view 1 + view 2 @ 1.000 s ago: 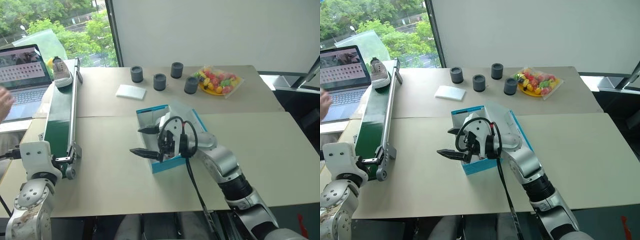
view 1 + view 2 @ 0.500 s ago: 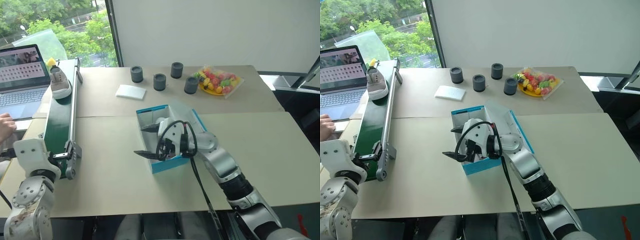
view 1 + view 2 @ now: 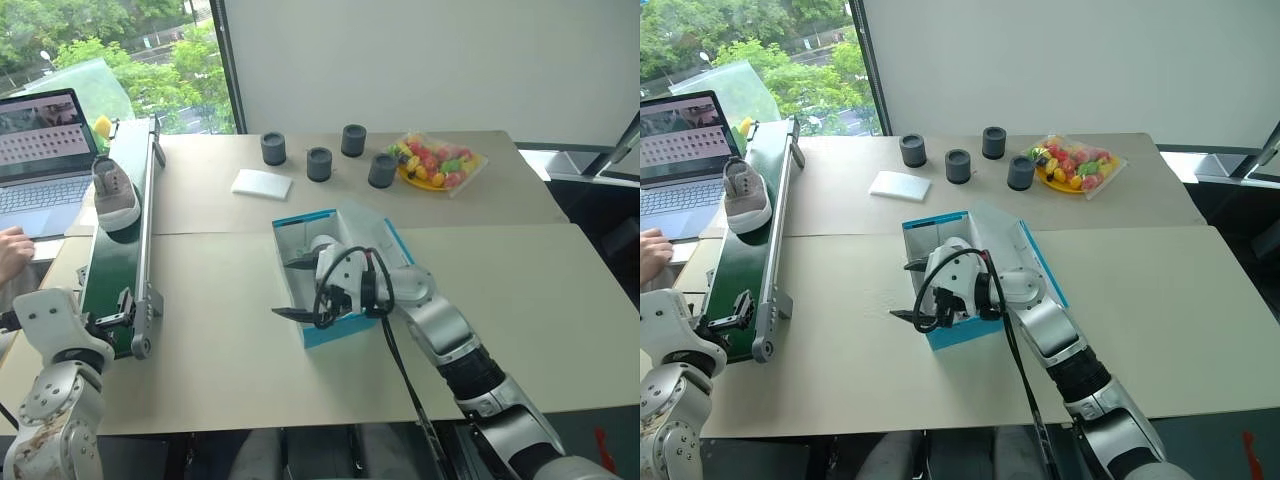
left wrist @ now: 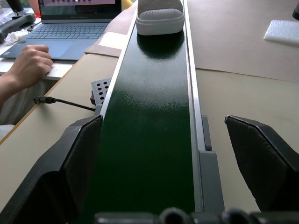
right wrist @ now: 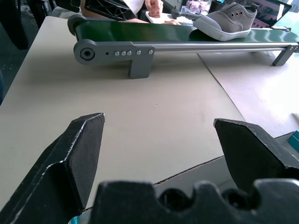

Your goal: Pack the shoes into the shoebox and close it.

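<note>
One grey shoe [image 3: 115, 195] with a pale sole rides on the green conveyor belt [image 3: 112, 262] at the left, seen toe-on in the left wrist view [image 4: 160, 16]. The cyan shoebox [image 3: 326, 334] stands open at the middle of the table, its inside mostly hidden by my right arm. My right gripper [image 3: 287, 288] hangs open over the box's left edge, pointing left toward the belt, with nothing between its fingers [image 5: 79, 149]. My left gripper [image 4: 170, 154] is open at the belt's near end, its fingers [image 4: 77, 154] astride the belt, well short of the shoe.
A laptop [image 3: 40, 150] and a person's hand [image 3: 10, 250] are left of the belt. At the back stand several black cylinders [image 3: 319, 163], a white pad [image 3: 262, 183] and a plate of coloured toy fruit and vegetables.
The shoe has travelled down the belt toward its near end. My right wrist has rolled a little over the box. The person's hand has shifted down beside the laptop.
</note>
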Robot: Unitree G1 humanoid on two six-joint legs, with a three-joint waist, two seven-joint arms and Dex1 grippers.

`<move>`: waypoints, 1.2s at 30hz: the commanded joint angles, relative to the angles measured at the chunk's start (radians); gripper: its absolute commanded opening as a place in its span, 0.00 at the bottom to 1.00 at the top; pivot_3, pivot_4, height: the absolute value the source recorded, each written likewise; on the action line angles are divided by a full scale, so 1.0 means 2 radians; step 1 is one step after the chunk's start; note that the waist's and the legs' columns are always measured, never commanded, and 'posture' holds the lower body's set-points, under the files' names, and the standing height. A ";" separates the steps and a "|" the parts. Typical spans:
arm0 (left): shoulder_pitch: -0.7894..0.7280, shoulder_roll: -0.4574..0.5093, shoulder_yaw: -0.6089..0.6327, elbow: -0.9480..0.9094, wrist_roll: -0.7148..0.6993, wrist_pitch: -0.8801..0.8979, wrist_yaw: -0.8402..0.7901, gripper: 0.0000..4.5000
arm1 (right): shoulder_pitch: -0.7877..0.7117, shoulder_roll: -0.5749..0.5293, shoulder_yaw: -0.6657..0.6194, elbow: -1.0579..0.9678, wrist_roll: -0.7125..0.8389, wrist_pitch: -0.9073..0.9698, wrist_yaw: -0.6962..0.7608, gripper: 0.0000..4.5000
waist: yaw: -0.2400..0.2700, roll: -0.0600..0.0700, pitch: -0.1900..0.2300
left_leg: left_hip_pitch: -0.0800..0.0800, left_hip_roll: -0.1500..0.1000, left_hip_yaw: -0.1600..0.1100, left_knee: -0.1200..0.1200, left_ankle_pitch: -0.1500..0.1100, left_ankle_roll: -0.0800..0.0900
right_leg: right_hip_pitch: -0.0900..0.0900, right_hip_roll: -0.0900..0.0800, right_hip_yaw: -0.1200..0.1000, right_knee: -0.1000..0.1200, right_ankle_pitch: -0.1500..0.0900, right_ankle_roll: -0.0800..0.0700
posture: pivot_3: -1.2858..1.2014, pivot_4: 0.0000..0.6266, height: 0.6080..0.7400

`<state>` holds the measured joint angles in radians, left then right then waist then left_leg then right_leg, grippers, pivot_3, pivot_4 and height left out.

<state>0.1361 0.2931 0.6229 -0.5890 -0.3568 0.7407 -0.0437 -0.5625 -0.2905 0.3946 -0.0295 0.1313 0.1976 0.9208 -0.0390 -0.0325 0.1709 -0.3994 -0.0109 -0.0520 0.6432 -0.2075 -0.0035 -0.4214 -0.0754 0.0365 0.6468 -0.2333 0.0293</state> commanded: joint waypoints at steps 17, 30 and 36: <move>0.004 0.014 0.006 -0.001 0.006 0.005 0.006 1.00 | -0.003 0.008 -0.008 -0.008 0.003 -0.008 0.001 0.99 | 0.000 0.000 0.000 | 0.000 0.000 0.000 0.000 0.000 0.000 | 0.000 0.000 0.000 0.000 0.000 0.000 | 0.52 0.24 0.90; -0.001 0.026 -0.009 0.028 0.024 0.048 0.019 1.00 | -0.007 0.013 -0.016 -0.011 0.010 0.004 -0.007 0.99 | 0.000 0.000 0.000 | 0.000 0.000 0.000 0.000 0.000 0.000 | 0.000 0.000 0.000 0.000 0.000 0.000 | 0.52 0.24 0.90; -0.010 0.024 -0.010 0.031 0.019 0.060 0.016 1.00 | -0.009 0.016 -0.023 -0.014 0.012 0.013 -0.011 0.99 | 0.000 0.000 0.000 | 0.000 0.000 0.000 0.000 0.000 0.000 | 0.000 0.000 0.000 0.000 0.000 0.000 | 0.52 0.24 0.90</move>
<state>0.1271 0.3303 0.5985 -0.5143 -0.3198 0.8573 -0.0121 -0.5627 -0.2650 0.3755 -0.0282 0.1394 0.2192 0.9086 -0.0385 -0.0326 0.1708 -0.3992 -0.0109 -0.0526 0.6432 -0.2075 -0.0036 -0.4215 -0.0757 0.0366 0.6471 -0.2332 0.0293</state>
